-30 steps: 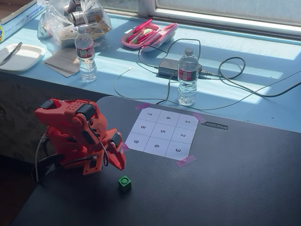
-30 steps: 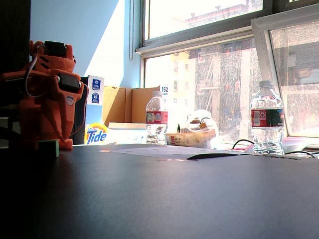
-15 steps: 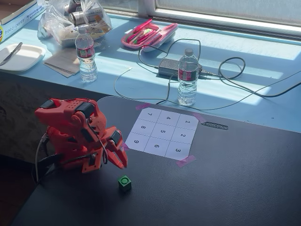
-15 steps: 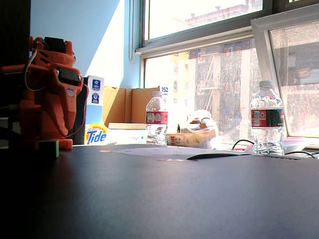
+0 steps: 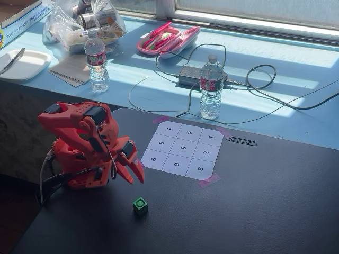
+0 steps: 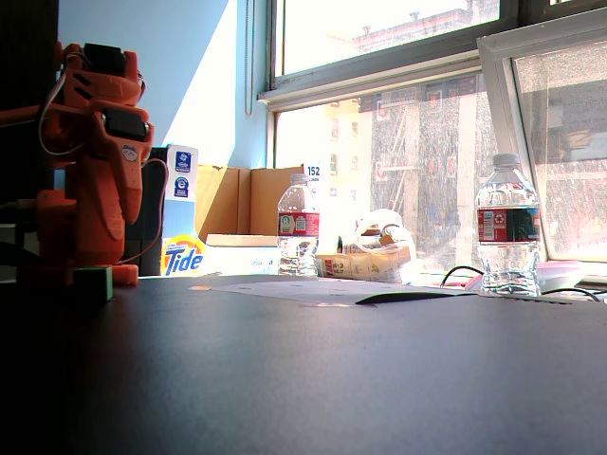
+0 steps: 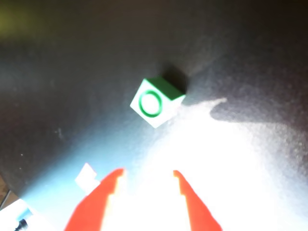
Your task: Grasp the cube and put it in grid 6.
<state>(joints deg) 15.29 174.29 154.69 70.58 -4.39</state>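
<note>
Cube (image 5: 140,205) handling can be judged from its look: a tiny, hard-edged green block, probably light and rigid, with smooth faces that may slip if pinched off-centre. It is best taken across two opposite side faces, low enough that it is not squeezed upward. In the wrist view the cube (image 7: 156,102) is seen turned at an angle to the two orange fingers, so some rotation of the hand (image 7: 147,174) is likely called for before closing.

The cube rests alone on the dark counter (image 5: 254,201), apart from the paper sheet and near the arm's base. The hand (image 5: 135,177) is held empty above the counter, its fingers parted with a moderate gap, and nothing is touched.

Grid 6 (image 5: 176,164) is shown only in a fixed view, in the sheet's near row between cells 9 and 3. From the low fixed view the sheet is seen edge-on and no numbers can be read; the cube (image 6: 93,282) appears there as a dim block in front of the arm. The ring mark on the cube's top is shown most clearly by the wrist view, though glare washes out the counter near the fingers.
</note>
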